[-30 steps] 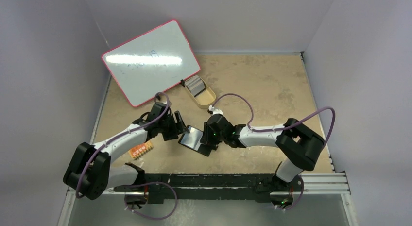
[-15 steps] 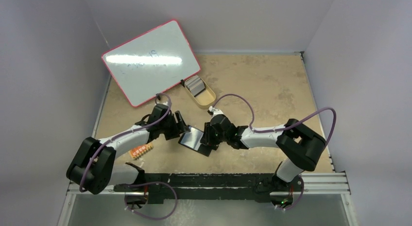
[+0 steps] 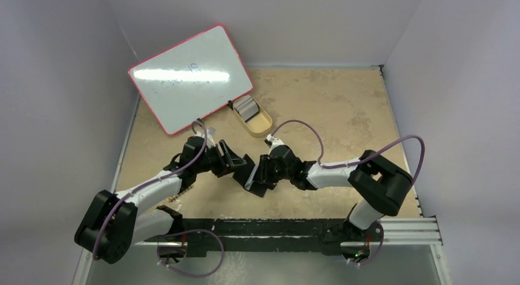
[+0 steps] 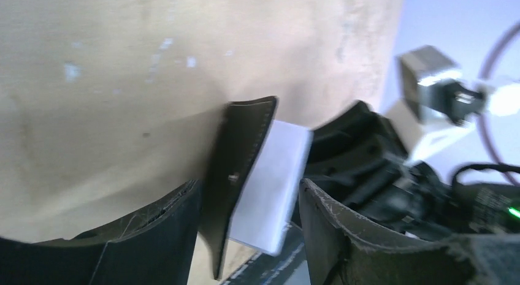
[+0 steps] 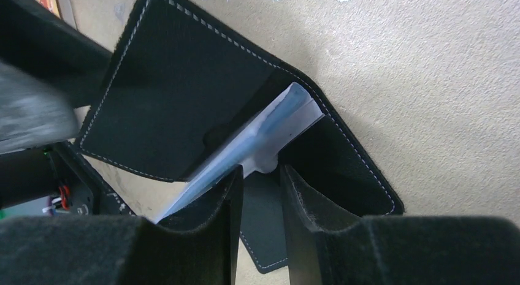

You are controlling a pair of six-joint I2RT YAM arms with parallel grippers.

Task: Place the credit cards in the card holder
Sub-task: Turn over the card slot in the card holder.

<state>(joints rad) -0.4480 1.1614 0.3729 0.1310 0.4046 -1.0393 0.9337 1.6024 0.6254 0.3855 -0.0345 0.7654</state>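
Left gripper had swung right and closed in on the card holder, which had lain flat and open before and now stood half folded at the centre of the top view. We saw the holder wedged between both grippers, with the left fingers straddling its raised black flap and a pale sheet tucked behind it. We couldn't tell whether those fingers were pressing yet. The right gripper sat on the holder's other side, its fingers set narrowly at that sheet's edge, and again we couldn't tell if it was pinched. Whether the sheet was a card or pocket lining was unclear. The credit cards lay in a tan tray toward the upper centre of the frame, well apart from the holder, with their long axis diagonal. Both grippers were about equally far from the cards. A whiteboard leaned just beside the tray at upper left. Nothing stood between the tray and the holder.
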